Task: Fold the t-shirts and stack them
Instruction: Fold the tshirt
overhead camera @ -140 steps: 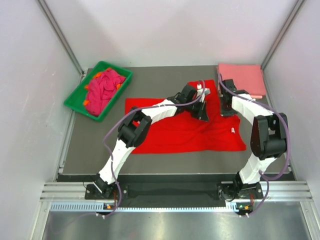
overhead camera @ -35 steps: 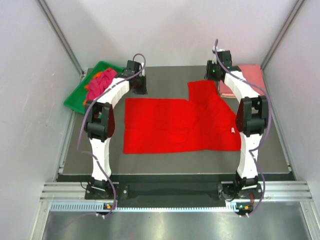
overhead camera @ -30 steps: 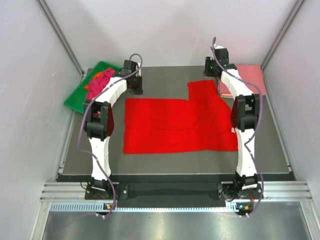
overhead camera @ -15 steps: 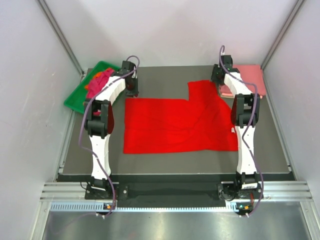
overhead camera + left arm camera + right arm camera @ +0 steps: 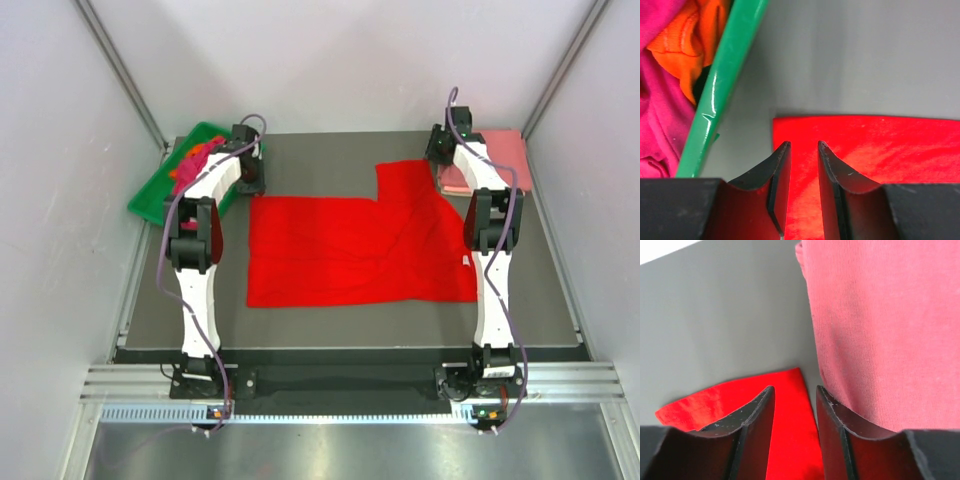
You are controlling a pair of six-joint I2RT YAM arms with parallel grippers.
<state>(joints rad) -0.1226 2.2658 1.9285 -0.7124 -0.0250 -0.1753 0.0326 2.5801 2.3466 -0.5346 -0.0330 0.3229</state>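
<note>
On the table (image 5: 320, 160) I see the red shirt (image 5: 350, 250) spread flat in the middle, the pink shirt (image 5: 500, 155) folded far right, the tray (image 5: 717, 95) far left, and my left gripper (image 5: 803, 146) and right gripper (image 5: 795, 389), both loose and empty, over the red shirt's far corners.

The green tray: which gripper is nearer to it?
Left. The left gripper hangs just beside the green tray, over a corner of the red shirt; the right gripper is across the table, by the pink shirt.
</note>
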